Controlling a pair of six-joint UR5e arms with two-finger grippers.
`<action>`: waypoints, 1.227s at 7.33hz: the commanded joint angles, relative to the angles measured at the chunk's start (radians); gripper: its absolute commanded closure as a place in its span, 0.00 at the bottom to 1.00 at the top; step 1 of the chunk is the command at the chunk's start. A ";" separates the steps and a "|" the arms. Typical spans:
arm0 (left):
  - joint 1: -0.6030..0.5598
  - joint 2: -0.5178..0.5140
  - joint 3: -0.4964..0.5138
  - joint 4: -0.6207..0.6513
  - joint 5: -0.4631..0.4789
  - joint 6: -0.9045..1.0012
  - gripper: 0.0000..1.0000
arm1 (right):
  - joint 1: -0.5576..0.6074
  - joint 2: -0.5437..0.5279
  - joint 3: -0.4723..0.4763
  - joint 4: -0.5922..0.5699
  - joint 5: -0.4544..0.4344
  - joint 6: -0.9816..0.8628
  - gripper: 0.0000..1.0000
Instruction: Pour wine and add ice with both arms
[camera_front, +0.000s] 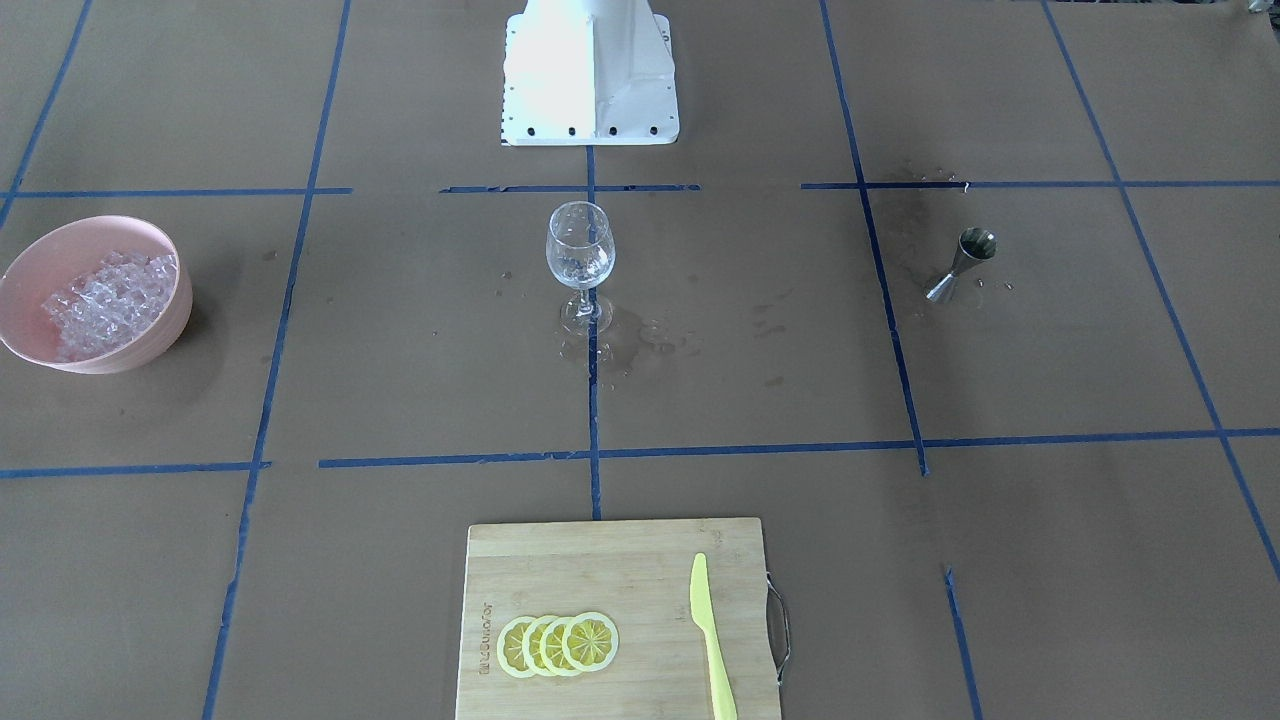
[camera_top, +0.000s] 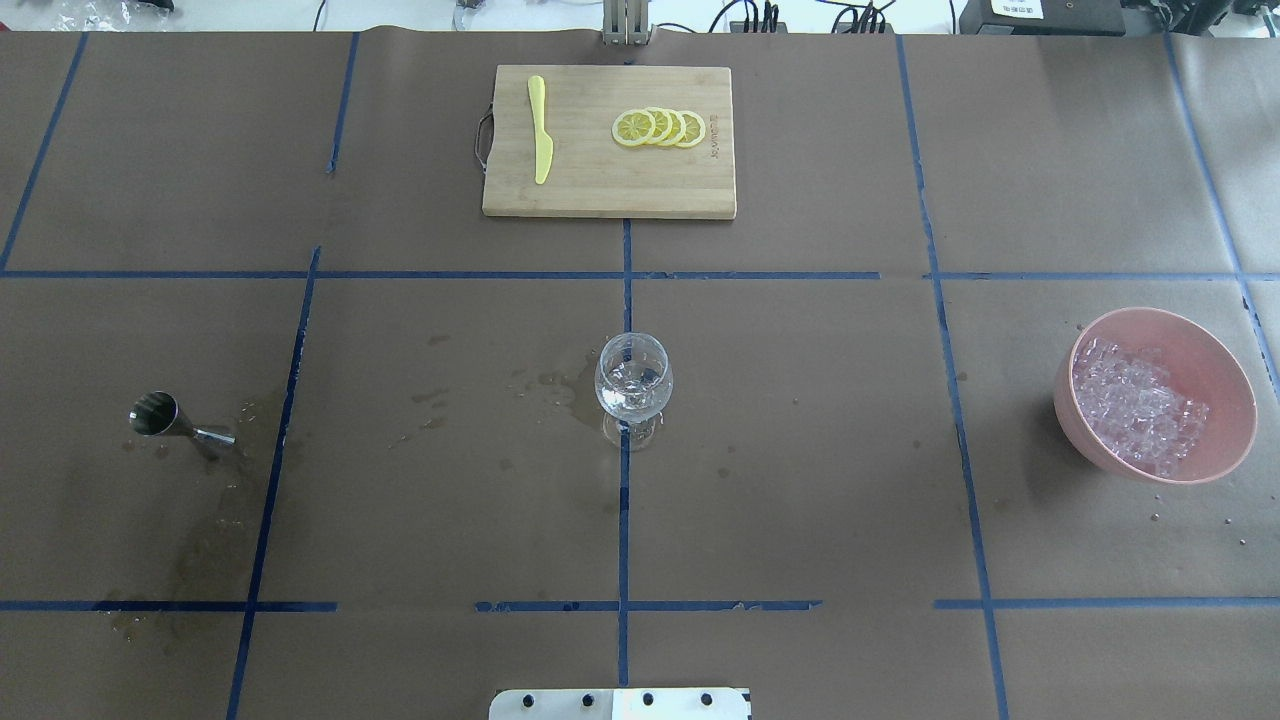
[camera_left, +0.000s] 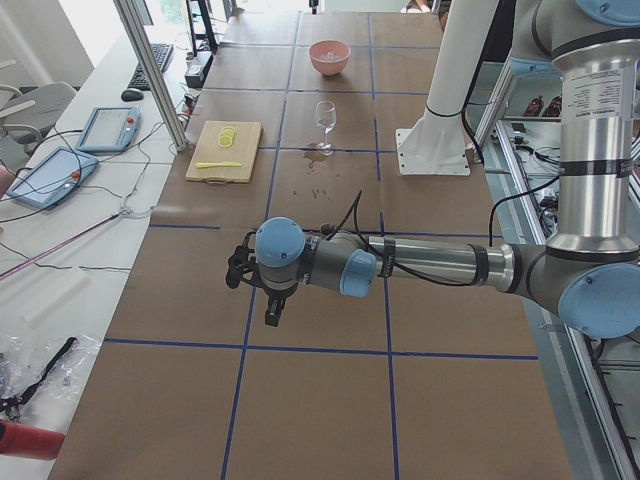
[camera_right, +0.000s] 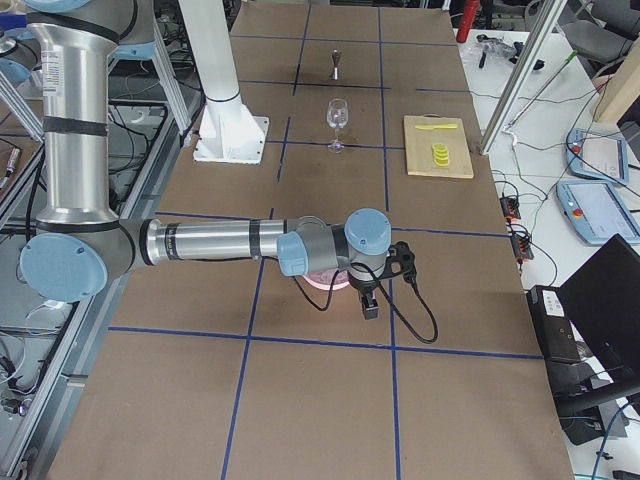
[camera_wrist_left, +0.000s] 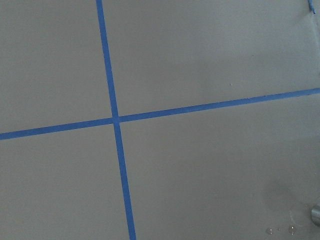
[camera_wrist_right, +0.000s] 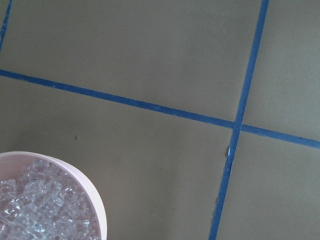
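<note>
Ice (camera_top: 1135, 405): heaped in the pink bowl (camera_top: 1215, 370) on the robot's right side of the tabletop (camera_top: 800, 480).
Wine glass (camera_top: 633, 385): upright at the centre on a blue tape line, with wet patches beside its foot.
Jigger (camera_top: 165, 418): stands on the robot's left side, well apart from the glass.
Left gripper (camera_left: 271, 312): points down above bare tabletop; cannot tell how far its jaws are parted.
Right gripper (camera_right: 368, 305): hangs just above the bowl; jaw opening cannot be told either.

table (camera_top: 800, 450) with bowl (camera_top: 1205, 350), glass (camera_top: 633, 385), jigger (camera_top: 165, 418), board (camera_top: 600, 180)
</note>
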 joint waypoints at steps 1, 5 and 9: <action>0.058 0.000 -0.020 -0.096 0.006 -0.178 0.00 | -0.021 -0.002 0.023 0.002 0.001 0.049 0.00; 0.313 -0.003 -0.248 -0.121 0.116 -0.526 0.00 | -0.053 -0.002 0.044 0.002 0.001 0.123 0.00; 0.796 0.097 -0.500 -0.224 0.628 -1.062 0.00 | -0.054 -0.002 0.043 0.002 0.001 0.124 0.00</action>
